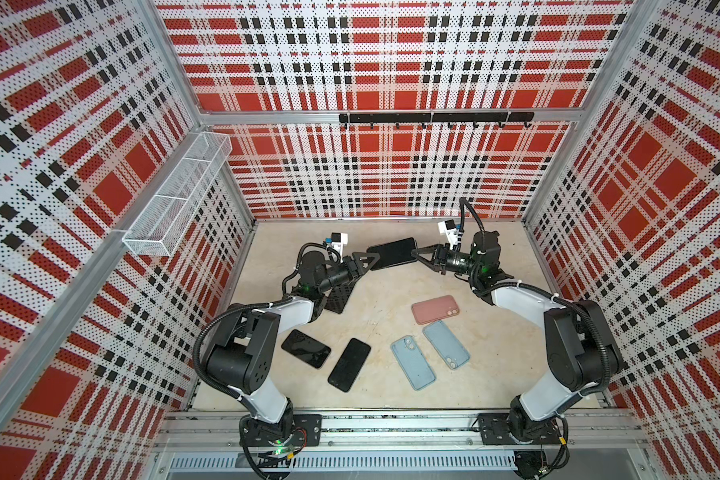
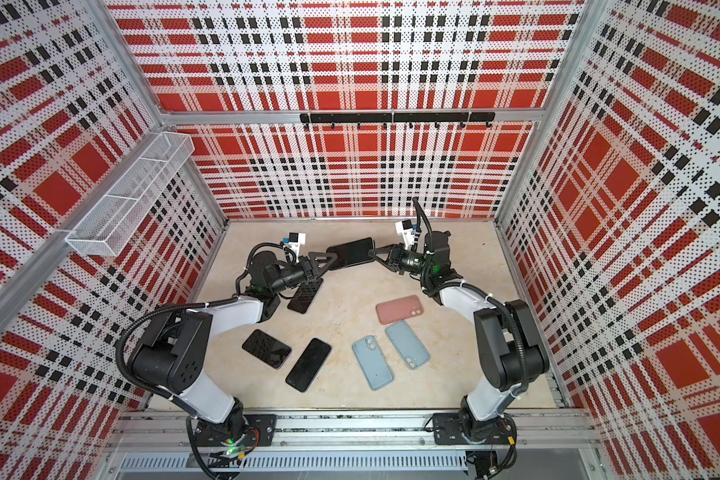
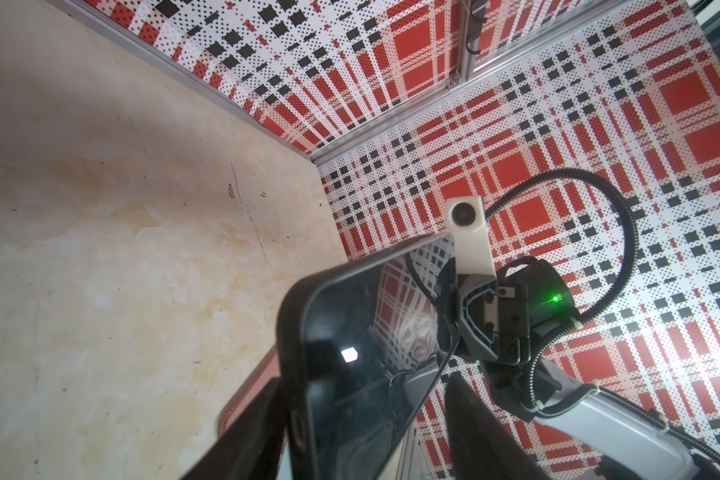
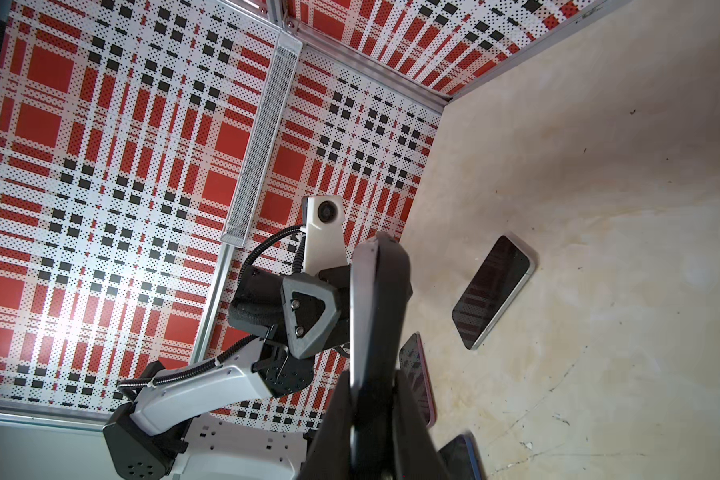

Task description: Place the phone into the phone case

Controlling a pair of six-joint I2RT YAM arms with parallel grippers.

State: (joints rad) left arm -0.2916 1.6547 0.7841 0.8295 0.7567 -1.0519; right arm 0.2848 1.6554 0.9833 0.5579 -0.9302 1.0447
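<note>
As the right pincer point(image 1: 414, 253) clenched the right end of the phone point(image 1: 391, 252), raised above the far middle of the counter point(image 1: 391, 299), the left pincer point(image 1: 368, 259) straddled its left end, jaws apart; whether it gripped I could not tell. A black case point(image 3: 292, 316) rimmed the screen. Nearer lay a pink case point(image 1: 435, 309), two blue cases point(image 1: 413, 362) and loose phones point(image 1: 349, 364)
</note>
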